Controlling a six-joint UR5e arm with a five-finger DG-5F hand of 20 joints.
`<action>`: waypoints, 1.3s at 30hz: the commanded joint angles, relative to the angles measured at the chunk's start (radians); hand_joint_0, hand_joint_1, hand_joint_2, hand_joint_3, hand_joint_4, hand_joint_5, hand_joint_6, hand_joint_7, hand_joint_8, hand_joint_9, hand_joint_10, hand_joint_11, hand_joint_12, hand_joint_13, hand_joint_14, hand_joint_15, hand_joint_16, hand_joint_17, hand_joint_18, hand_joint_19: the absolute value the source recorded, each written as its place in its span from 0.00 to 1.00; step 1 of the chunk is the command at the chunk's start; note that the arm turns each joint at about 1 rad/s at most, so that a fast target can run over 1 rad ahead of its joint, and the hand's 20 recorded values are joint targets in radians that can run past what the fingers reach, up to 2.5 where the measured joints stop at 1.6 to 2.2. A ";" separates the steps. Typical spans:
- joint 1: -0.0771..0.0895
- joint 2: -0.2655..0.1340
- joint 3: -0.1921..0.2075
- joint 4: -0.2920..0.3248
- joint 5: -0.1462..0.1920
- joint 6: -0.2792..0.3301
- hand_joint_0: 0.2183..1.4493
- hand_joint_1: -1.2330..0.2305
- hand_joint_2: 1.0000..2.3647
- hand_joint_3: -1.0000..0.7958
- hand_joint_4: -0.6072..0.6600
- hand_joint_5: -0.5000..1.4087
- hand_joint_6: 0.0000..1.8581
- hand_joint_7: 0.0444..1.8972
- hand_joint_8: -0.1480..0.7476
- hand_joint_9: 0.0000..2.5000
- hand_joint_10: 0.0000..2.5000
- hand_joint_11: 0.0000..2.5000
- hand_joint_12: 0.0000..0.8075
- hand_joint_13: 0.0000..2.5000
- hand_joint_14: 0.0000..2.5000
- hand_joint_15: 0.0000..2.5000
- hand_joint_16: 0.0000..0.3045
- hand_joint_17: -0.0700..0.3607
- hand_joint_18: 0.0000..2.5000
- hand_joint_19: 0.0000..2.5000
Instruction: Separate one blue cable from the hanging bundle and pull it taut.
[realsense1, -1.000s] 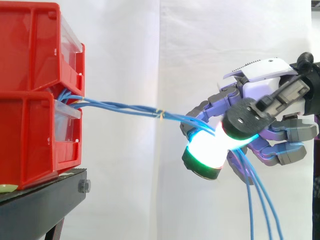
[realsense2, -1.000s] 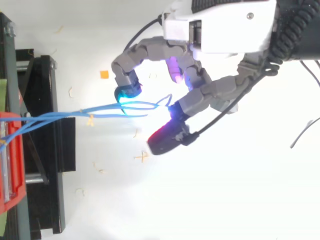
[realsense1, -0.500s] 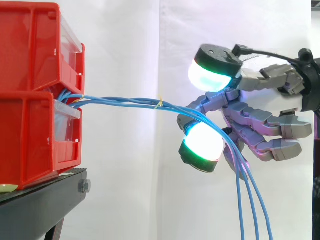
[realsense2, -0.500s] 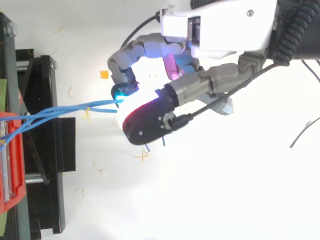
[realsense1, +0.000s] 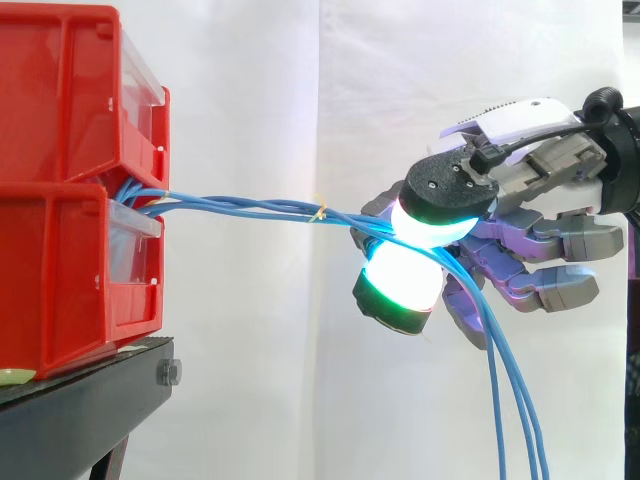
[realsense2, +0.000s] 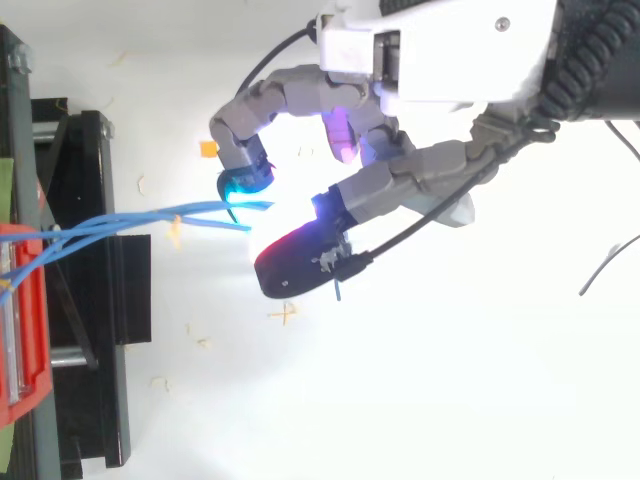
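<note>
SIDE VIEW: A bundle of thin blue cables (realsense1: 240, 206) leaves two stacked red bins (realsense1: 60, 180) at the frame's left, emerging where the upper bin meets the lower. Bound by a small pale tie (realsense1: 320, 213), it runs nearly level to the hand (realsense1: 540, 215) at centre right. The fingers (realsense1: 400, 285), glowing green-white, curl round the strands, which then drop toward the lower right corner.

TOP VIEW: The blue cables (realsense2: 130, 220) stretch from the red bins (realsense2: 22, 330) at the left edge, across the black stand (realsense2: 95, 200), to the hand (realsense2: 440, 50) at upper centre.
</note>
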 joint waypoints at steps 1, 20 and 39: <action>0.003 0.000 0.000 0.001 0.007 -0.001 0.41 0.25 0.01 0.41 0.54 0.34 0.27 0.66 0.32 0.85 0.01 0.28 0.37 0.67 0.01 0.39 0.15 0.39 0.41 0.31; 0.009 0.000 0.002 0.001 0.016 -0.001 0.19 0.57 0.00 0.28 0.61 0.33 0.27 0.65 0.30 0.86 0.01 0.23 0.40 0.69 0.01 0.37 0.19 0.46 0.43 0.30; 0.010 0.000 0.002 0.001 0.015 -0.003 0.40 0.41 0.02 0.47 0.56 0.34 0.27 0.66 0.24 0.89 0.01 0.27 0.35 0.69 0.01 0.37 0.15 0.39 0.42 0.32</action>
